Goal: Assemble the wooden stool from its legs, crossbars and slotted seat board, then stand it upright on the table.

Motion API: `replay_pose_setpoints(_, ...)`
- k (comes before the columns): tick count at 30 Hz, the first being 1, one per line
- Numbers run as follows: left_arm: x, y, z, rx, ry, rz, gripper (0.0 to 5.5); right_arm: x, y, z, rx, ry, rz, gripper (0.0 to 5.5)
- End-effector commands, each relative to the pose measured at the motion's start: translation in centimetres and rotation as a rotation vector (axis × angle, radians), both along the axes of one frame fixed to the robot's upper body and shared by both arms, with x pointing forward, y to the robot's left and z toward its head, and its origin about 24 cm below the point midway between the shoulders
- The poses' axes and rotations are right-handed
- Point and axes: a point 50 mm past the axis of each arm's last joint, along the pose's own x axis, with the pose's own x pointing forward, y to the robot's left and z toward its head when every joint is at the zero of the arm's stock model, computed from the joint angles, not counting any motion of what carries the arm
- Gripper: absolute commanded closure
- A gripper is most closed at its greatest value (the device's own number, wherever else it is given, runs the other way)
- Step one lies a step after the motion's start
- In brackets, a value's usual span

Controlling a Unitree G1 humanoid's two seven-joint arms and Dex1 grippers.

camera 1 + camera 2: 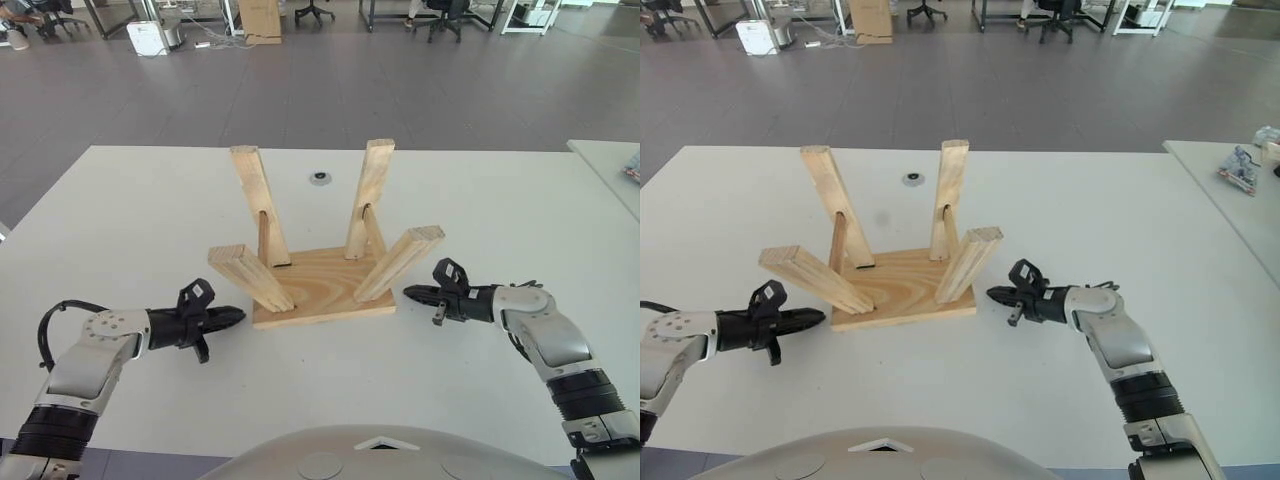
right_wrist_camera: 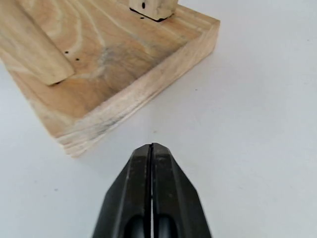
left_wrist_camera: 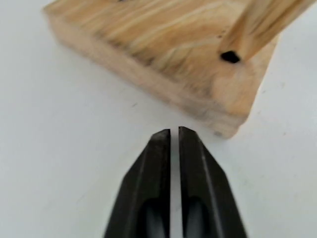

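Note:
The wooden stool (image 1: 318,287) lies upside down on the white table (image 1: 130,210), its seat board flat and its legs (image 1: 259,204) splaying upward. My left gripper (image 1: 240,317) rests just left of the board's near left corner (image 3: 225,126), fingers shut with nothing held. My right gripper (image 1: 407,292) sits just right of the board's near right corner (image 2: 69,144), also shut and empty. Both point inward at the board, a short gap away. Two short crossbars (image 1: 372,226) run between the far legs and the near legs.
A small round grommet (image 1: 320,179) is set in the table behind the stool. A second table (image 1: 1230,190) with a small object (image 1: 1240,165) on it stands to the right. Office chairs and boxes stand far off on the floor.

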Motion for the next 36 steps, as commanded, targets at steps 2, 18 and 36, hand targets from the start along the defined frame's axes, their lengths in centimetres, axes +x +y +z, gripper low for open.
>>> replay_pose_setpoints(2,0.1,-1.1,-0.2,-0.003,-0.006,-0.068,5.46,-0.9,1.0,-0.1,0.023,0.045,0.078,5.5)
replay_pose_setpoints(18,1.2,-4.7,6.3,-0.051,-0.16,-0.255,5.46,-3.7,4.1,10.2,0.262,0.023,0.336,5.5)
replay_pose_setpoints(36,-0.1,-6.1,10.8,-0.188,-0.16,-0.243,5.46,-3.8,1.9,10.4,0.296,0.092,0.227,5.5)
